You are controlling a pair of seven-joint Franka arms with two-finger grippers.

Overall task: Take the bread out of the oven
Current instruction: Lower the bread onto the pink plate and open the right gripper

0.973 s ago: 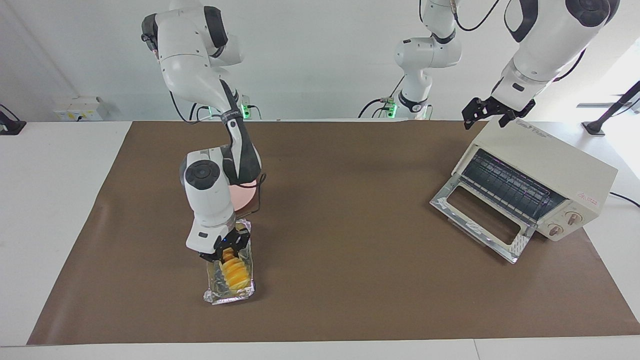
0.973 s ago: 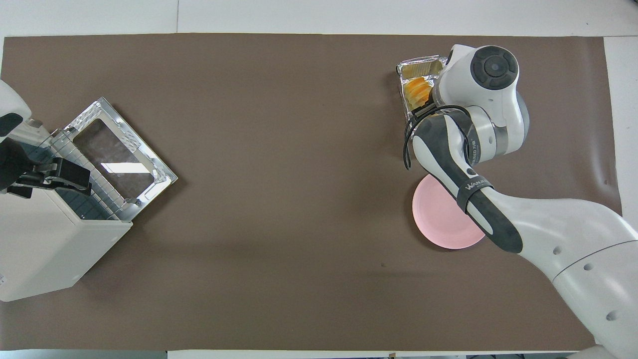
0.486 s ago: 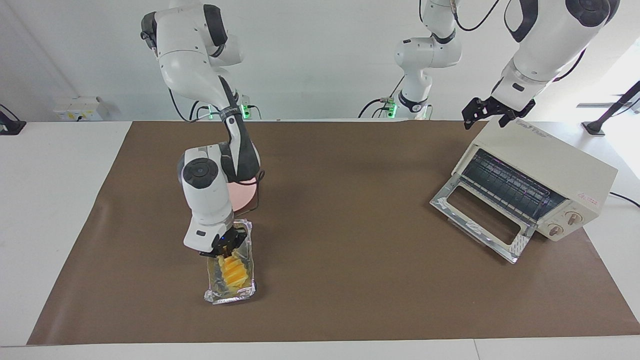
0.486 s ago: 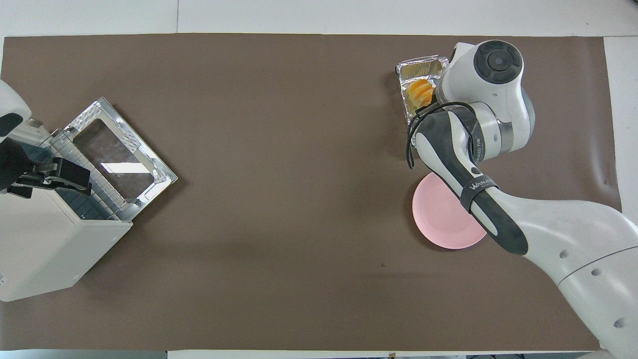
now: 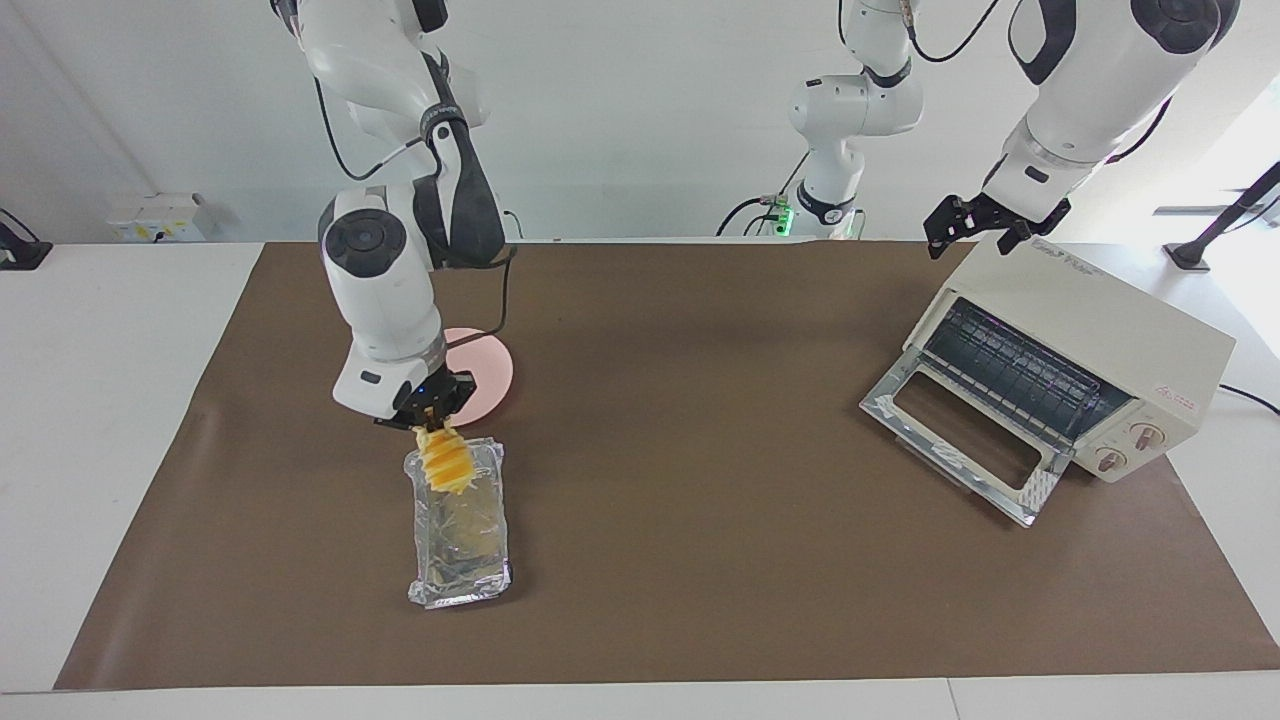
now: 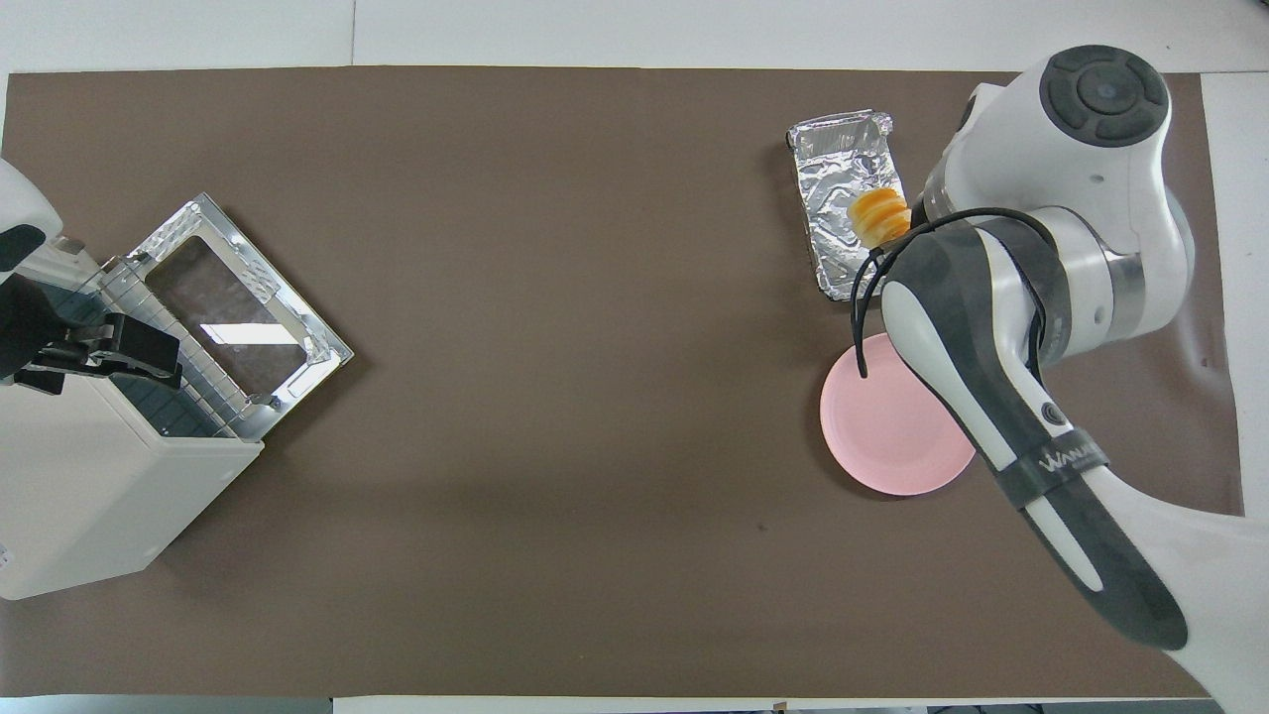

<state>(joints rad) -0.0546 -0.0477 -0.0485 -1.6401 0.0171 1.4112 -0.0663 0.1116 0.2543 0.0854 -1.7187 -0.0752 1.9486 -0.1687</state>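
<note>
— Two arms, one oven, one mat: start with the biggest item.

— Mat [image 5: 700, 560], brown, covering most of the table. On it, at the left arm's end, the oven [image 5: 1100, 330], cream-white, angled, door [image 5: 960, 440] dropped flat, rack showing inside, two knobs on its front.

— Arms?

— Left arm waits; left gripper [image 5: 985, 225] hangs over the oven's top edge, fingers spread, gripping nothing. In the overhead view it [image 6: 109, 347] sits above the oven's open mouth. Right arm reaches out over the right arm's end of the mat; right gripper [image 5: 432, 408] points down, clenched on the bread.

— Next size down.

— Tray [image 5: 462, 540], crinkled silver foil, long side running away from the robots. Nothing lies in it. Plate [image 5: 490, 375], round, pink, nearer to the robots than the tray, just beside it, partly hidden by the right arm in both views.

— And the bread?

— Bread [image 5: 445, 465], small, golden-orange, ridged. Out of the oven, well apart from it. It dangles from the right gripper by one end, lifted clear of the tray, over the tray's end nearer the robots. Overhead, the bread [image 6: 878, 216] shows over the tray's [image 6: 838, 198] edge.
</note>
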